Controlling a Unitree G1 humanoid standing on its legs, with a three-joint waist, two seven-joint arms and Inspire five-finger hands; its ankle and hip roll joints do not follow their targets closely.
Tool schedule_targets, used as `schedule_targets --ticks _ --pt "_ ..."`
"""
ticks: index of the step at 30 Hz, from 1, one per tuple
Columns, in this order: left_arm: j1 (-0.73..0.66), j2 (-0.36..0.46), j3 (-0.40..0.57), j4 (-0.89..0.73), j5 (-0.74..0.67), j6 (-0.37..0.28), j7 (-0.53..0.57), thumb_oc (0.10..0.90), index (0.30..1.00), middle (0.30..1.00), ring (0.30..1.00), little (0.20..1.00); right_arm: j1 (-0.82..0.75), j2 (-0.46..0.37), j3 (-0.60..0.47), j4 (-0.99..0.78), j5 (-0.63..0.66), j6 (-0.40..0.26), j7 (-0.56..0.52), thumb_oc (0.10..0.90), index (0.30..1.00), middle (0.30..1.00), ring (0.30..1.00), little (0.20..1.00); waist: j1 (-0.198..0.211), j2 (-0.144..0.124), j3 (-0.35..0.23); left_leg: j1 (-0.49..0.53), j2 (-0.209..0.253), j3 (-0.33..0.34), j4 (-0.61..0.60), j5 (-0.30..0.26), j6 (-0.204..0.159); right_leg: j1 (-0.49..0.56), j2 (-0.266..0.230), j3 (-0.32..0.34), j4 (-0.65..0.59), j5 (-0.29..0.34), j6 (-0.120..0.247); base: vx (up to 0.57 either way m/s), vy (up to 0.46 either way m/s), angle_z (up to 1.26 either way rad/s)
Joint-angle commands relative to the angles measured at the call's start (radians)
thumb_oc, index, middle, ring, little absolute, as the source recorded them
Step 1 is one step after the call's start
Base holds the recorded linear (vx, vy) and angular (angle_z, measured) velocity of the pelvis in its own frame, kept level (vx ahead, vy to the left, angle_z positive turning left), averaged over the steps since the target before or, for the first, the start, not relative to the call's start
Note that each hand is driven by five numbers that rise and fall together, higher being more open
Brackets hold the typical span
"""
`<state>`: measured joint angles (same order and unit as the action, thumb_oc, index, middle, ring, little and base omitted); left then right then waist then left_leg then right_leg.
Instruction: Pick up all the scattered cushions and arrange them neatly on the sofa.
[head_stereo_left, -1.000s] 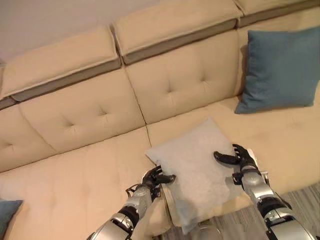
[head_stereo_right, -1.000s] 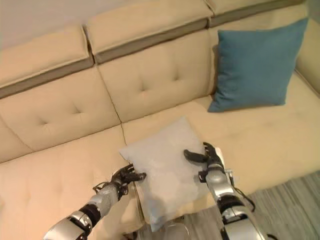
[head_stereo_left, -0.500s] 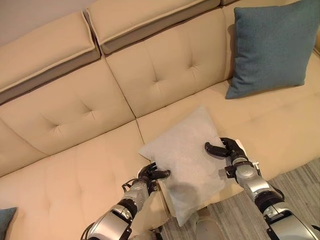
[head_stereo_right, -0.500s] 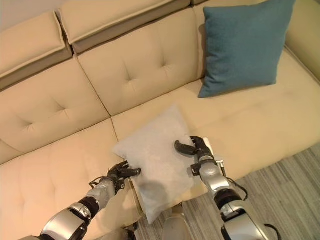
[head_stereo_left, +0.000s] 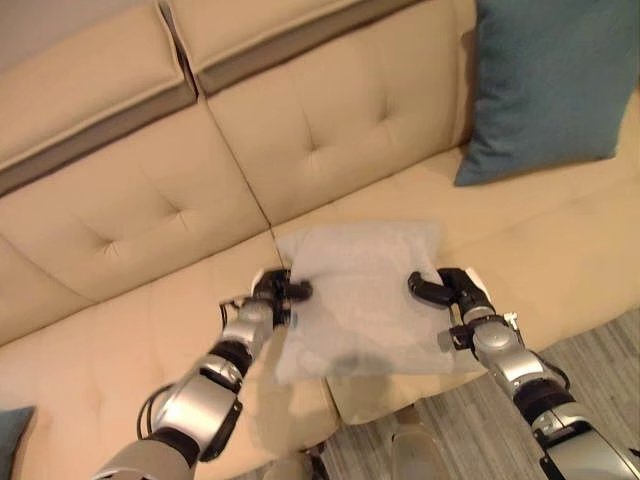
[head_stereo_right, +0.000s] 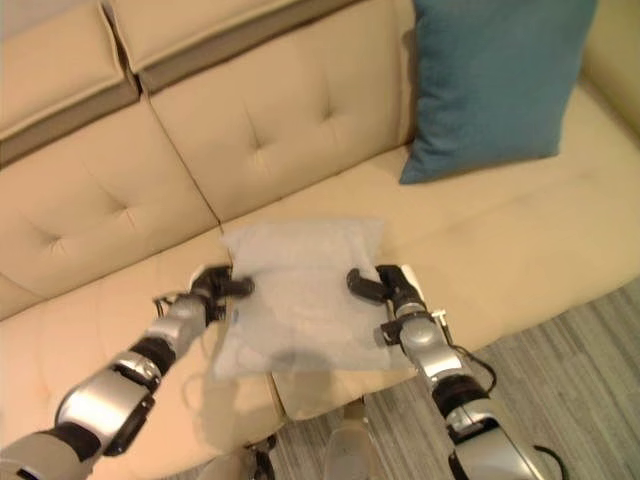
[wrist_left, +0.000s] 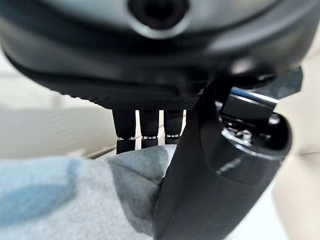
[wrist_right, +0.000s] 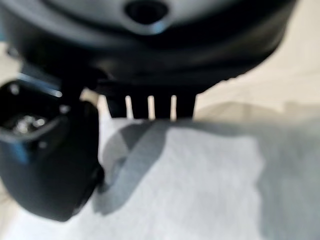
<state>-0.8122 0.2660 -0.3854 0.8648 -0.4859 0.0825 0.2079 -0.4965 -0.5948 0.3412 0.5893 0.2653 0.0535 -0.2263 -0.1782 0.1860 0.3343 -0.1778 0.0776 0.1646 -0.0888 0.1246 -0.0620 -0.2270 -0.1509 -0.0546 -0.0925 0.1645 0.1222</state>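
You had the left hand (head_stereo_left: 272, 291) and right hand (head_stereo_left: 459, 296) pinching the grey cushion's (head_stereo_left: 358, 300) opposite edges, lifting it level toward the sofa (head_stereo_left: 130, 230) backrest.

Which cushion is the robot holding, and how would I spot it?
Start at the beige sofa and go to the front edge of its seat. There a pale grey cushion is held up above the seat, pinched at one side by the left hand and at the other by the right hand. The blue cushion stands against the backrest.
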Motion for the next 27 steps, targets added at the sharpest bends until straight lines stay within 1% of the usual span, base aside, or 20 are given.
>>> schedule_targets --ticks 1,2,3,7,8,9,10,12,13,14,15,16,17,18,20,22,23,24,26,27 --pt "-0.249 0.082 0.011 -0.109 0.023 -0.171 0.07 0.4 0.3 0.3 0.3 0.3 -0.269 0.018 -0.067 -0.142 -0.157 -0.073 -0.158 0.4 0.3 0.3 0.3 0.3 0.057 -0.063 -0.042 -0.031 -0.039 -0.07 0.001 -0.067 -0.021 -0.011 -0.013 -0.037 0.031 -0.097 0.017 -0.02 -0.021 0.17" --pt "-0.262 0.099 0.013 -0.133 0.021 -0.181 0.088 0.4 0.3 0.3 0.3 0.3 -0.315 0.021 -0.061 -0.155 -0.19 -0.066 -0.185 0.4 0.3 0.3 0.3 0.3 0.063 -0.065 -0.04 -0.041 -0.04 -0.071 0.001 -0.064 -0.022 -0.02 -0.013 -0.038 0.033 -0.096 0.017 -0.02 -0.02 0.11" --pt "-0.264 0.101 0.015 -0.133 0.021 -0.18 0.088 0.4 0.3 0.3 0.3 0.3 -0.319 0.022 -0.059 -0.154 -0.19 -0.065 -0.186 0.4 0.3 0.3 0.3 0.3 0.062 -0.065 -0.04 -0.047 -0.04 -0.071 0.001 -0.059 -0.021 -0.027 -0.014 -0.037 0.033 -0.091 0.016 -0.02 -0.018 0.06" --pt "-0.302 0.145 0.032 -0.239 0.05 -0.218 0.168 0.4 0.3 0.3 0.3 0.3 -0.468 0.004 -0.039 -0.179 -0.272 -0.049 -0.263 0.4 0.3 0.3 0.3 0.3 0.089 -0.07 -0.041 -0.087 -0.039 -0.08 0.001 -0.049 -0.025 -0.064 -0.014 -0.041 0.037 -0.088 0.014 -0.03 -0.018 0.04" --pt "-0.31 0.145 0.044 -0.268 0.047 -0.249 0.203 0.4 0.3 0.3 0.3 0.3 -0.536 -0.008 -0.018 -0.167 -0.309 -0.048 -0.293 0.4 0.3 0.3 0.3 0.3 0.101 -0.076 -0.042 -0.1 -0.037 -0.083 0.001 -0.05 -0.029 -0.074 -0.012 -0.043 0.039 -0.094 0.014 -0.05 -0.034 0.1" --pt "-0.312 0.145 0.049 -0.275 0.049 -0.262 0.222 0.4 0.3 0.3 0.3 0.3 -0.567 -0.013 -0.008 -0.162 -0.328 -0.05 -0.312 0.4 0.3 0.3 0.3 0.3 0.104 -0.079 -0.042 -0.107 -0.036 -0.084 0.001 -0.047 -0.03 -0.083 -0.012 -0.044 0.041 -0.093 0.014 -0.03 -0.026 0.07" --pt "-0.313 0.145 0.05 -0.275 0.05 -0.262 0.222 0.4 0.3 0.3 0.3 0.3 -0.57 -0.013 -0.007 -0.161 -0.328 -0.051 -0.313 0.4 0.3 0.3 0.3 0.3 0.104 -0.079 -0.041 -0.112 -0.036 -0.083 0.001 -0.042 -0.03 -0.088 -0.013 -0.043 0.041 -0.088 0.013 -0.04 -0.02 0.07" --pt "-0.316 0.143 0.062 -0.307 0.107 -0.296 0.303 0.4 0.3 0.3 0.3 0.3 -0.654 -0.029 0.031 -0.148 -0.404 -0.052 -0.375 0.4 0.3 0.3 0.3 0.3 0.117 -0.089 -0.041 -0.127 -0.033 -0.087 0.001 -0.042 -0.035 -0.104 -0.01 -0.043 0.044 -0.091 0.013 -0.02 -0.032 0.03" --pt "-0.317 0.143 0.064 -0.308 0.109 -0.296 0.305 0.4 0.3 0.3 0.3 0.3 -0.659 -0.029 0.033 -0.145 -0.404 -0.053 -0.376 0.4 0.3 0.3 0.3 0.3 0.116 -0.089 -0.042 -0.133 -0.034 -0.087 0.001 -0.035 -0.034 -0.111 -0.01 -0.042 0.044 -0.084 0.012 -0.02 -0.032 0.08" --pt "-0.332 0.18 0.062 -0.301 0.224 -0.277 0.352 0.4 0.3 0.3 0.3 0.3 -0.694 -0.012 0.037 -0.123 -0.352 -0.079 -0.395 0.4 0.3 0.3 0.3 0.3 0.124 -0.094 -0.038 -0.142 -0.031 -0.089 0.001 -0.039 -0.038 -0.12 -0.008 -0.042 0.045 -0.088 0.013 -0.05 -0.012 0.11" --pt "-0.334 0.181 0.063 -0.302 0.225 -0.277 0.353 0.4 0.3 0.3 0.3 0.3 -0.698 -0.012 0.038 -0.12 -0.35 -0.081 -0.395 0.4 0.3 0.3 0.3 0.3 0.124 -0.095 -0.037 -0.147 -0.032 -0.089 0.001 -0.032 -0.038 -0.125 -0.009 -0.041 0.045 -0.082 0.012 -0.03 -0.027 0.11" --pt "-0.338 0.207 0.066 -0.292 0.288 -0.25 0.383 0.4 0.3 0.3 0.3 0.3 -0.71 0.006 0.046 -0.105 -0.319 -0.089 -0.388 0.4 0.3 0.3 0.3 0.3 0.128 -0.099 -0.038 -0.156 -0.031 -0.089 0.001 -0.03 -0.039 -0.134 -0.007 -0.039 0.044 -0.079 0.012 -0.01 -0.031 0.01" --pt "-0.335 0.245 0.071 -0.277 0.377 -0.211 0.444 0.4 0.3 0.3 0.3 0.3 -0.743 0.01 0.083 -0.083 -0.3 -0.091 -0.371 0.4 0.3 0.3 0.3 0.3 0.137 -0.106 -0.044 -0.164 -0.027 -0.087 0.001 -0.033 -0.043 -0.139 -0.006 -0.038 0.038 -0.08 0.014 0.0 -0.034 0.02" --pt "-0.333 0.267 0.078 -0.244 0.428 -0.182 0.485 0.4 0.3 0.3 0.3 0.3 -0.755 0.017 0.098 -0.069 -0.292 -0.097 -0.363 0.4 0.3 0.3 0.3 0.3 0.14 -0.11 -0.047 -0.171 -0.024 -0.085 0.001 -0.03 -0.045 -0.145 -0.005 -0.04 0.035 -0.076 0.015 -0.01 -0.021 0.05" --pt "-0.333 0.272 0.086 -0.225 0.44 -0.171 0.508 0.4 0.3 0.3 0.3 0.3 -0.769 0.019 0.108 -0.056 -0.286 -0.1 -0.364 0.4 0.3 0.3 0.3 0.3 0.14 -0.113 -0.05 -0.182 -0.023 -0.084 0.001 -0.021 -0.045 -0.156 -0.005 -0.038 0.032 -0.068 0.015 -0.02 -0.009 0.15" --pt "-0.331 0.262 0.1 -0.171 0.406 -0.162 0.525 0.4 0.3 0.3 0.3 0.3 -0.787 0.032 0.13 -0.021 -0.271 -0.095 -0.364 0.4 0.3 0.3 0.3 0.3 0.142 -0.119 -0.054 -0.19 -0.021 -0.083 0.001 -0.017 -0.047 -0.159 -0.002 -0.041 0.026 -0.064 0.014 0.0 -0.013 -0.1" --pt "-0.337 0.263 0.101 -0.143 0.4 -0.162 0.529 0.4 0.3 0.3 0.3 0.3 -0.794 0.045 0.136 0.005 -0.247 -0.097 -0.372 0.4 0.3 0.3 0.3 0.3 0.141 -0.121 -0.053 -0.194 -0.02 -0.085 0.001 -0.015 -0.048 -0.161 -0.001 -0.045 0.024 -0.062 0.014 0.01 -0.005 -0.24" --pt "-0.335 0.263 0.107 -0.101 0.402 -0.14 0.567 0.4 0.3 0.3 0.3 0.3 -0.783 0.079 0.13 0.025 -0.229 -0.095 -0.392 0.4 0.3 0.3 0.3 0.3 0.141 -0.124 -0.051 -0.198 -0.018 -0.089 0.001 -0.018 -0.051 -0.162 0.003 -0.049 0.019 -0.064 0.015 0.0 -0.002 -0.22" --pt "-0.328 0.255 0.117 -0.084 0.384 -0.138 0.573 0.4 0.3 0.3 0.3 0.3 -0.773 0.086 0.128 0.038 -0.232 -0.091 -0.397 0.4 0.3 0.3 0.3 0.3 0.141 -0.126 -0.05 -0.205 -0.02 -0.092 0.001 -0.012 -0.049 -0.167 0.003 -0.051 0.016 -0.057 0.015 0.0 0.023 -0.04" --pt "-0.324 0.245 0.119 -0.048 0.385 -0.123 0.579 0.4 0.3 0.3 0.3 0.3 -0.756 0.103 0.126 0.066 -0.221 -0.086 -0.41 0.4 0.3 0.3 0.3 0.3 0.141 -0.129 -0.048 -0.206 -0.021 -0.099 0.001 -0.018 -0.049 -0.166 0.005 -0.056 0.014 -0.06 0.016 0.0 0.028 0.13"
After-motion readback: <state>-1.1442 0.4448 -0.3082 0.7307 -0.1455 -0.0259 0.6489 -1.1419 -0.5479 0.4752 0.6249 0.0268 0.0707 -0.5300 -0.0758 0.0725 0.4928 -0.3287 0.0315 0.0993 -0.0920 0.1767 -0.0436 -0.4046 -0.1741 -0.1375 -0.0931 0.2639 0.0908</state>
